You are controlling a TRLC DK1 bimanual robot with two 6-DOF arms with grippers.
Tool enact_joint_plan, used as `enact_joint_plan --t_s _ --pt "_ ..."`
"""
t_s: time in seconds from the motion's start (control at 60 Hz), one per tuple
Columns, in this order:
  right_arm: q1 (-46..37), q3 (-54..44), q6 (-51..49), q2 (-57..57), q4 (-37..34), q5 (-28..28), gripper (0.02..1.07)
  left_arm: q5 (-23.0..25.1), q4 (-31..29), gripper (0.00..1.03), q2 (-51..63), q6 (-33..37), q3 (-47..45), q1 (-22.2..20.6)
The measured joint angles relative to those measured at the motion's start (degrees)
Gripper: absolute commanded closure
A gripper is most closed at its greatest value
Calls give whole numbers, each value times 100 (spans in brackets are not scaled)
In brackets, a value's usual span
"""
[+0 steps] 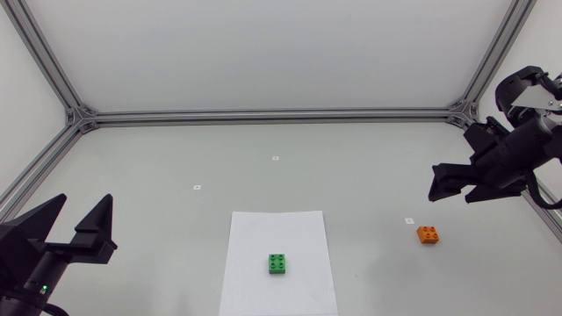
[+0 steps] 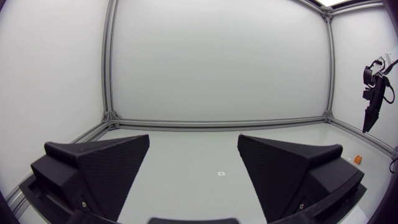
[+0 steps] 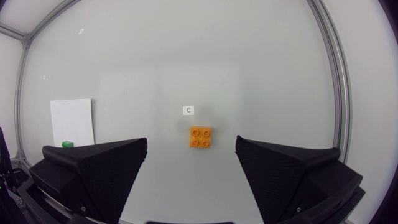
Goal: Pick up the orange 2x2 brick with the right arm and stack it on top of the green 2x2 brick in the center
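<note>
The orange 2x2 brick [image 1: 428, 234] lies on the table at the right, studs up. In the right wrist view the orange brick [image 3: 200, 137] sits ahead of my right gripper [image 3: 191, 163], in line with the gap between its open fingers. My right gripper [image 1: 455, 186] hangs in the air above and just behind the brick. The green 2x2 brick [image 1: 277, 263] rests on a white paper sheet [image 1: 279, 230] at the centre front; the green brick [image 3: 66, 144] peeks past a finger. My left gripper [image 1: 81, 225] stands open at the front left, holding nothing.
Small white markers lie on the table [image 1: 276, 159], [image 1: 197, 187], [image 1: 408, 220]. An aluminium frame [image 1: 263, 115] runs along the table's back and sides. From the left wrist view, my right arm [image 2: 373, 93] shows far off, with the orange brick [image 2: 357, 159] below it.
</note>
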Motion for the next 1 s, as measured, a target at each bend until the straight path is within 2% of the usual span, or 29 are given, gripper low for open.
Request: enact_joint_plan --t_s 0.8,0.867,1.0 --pt "107 -977 155 1113 1414 428 7 -2 2 4 0 -2 0 0" --pt "98 -999 155 1154 1464 444 12 -2 0 4 0 0 0 -2" --pt "70 -1005 155 1167 1543 468 13 -2 0 4 0 0 0 -2"
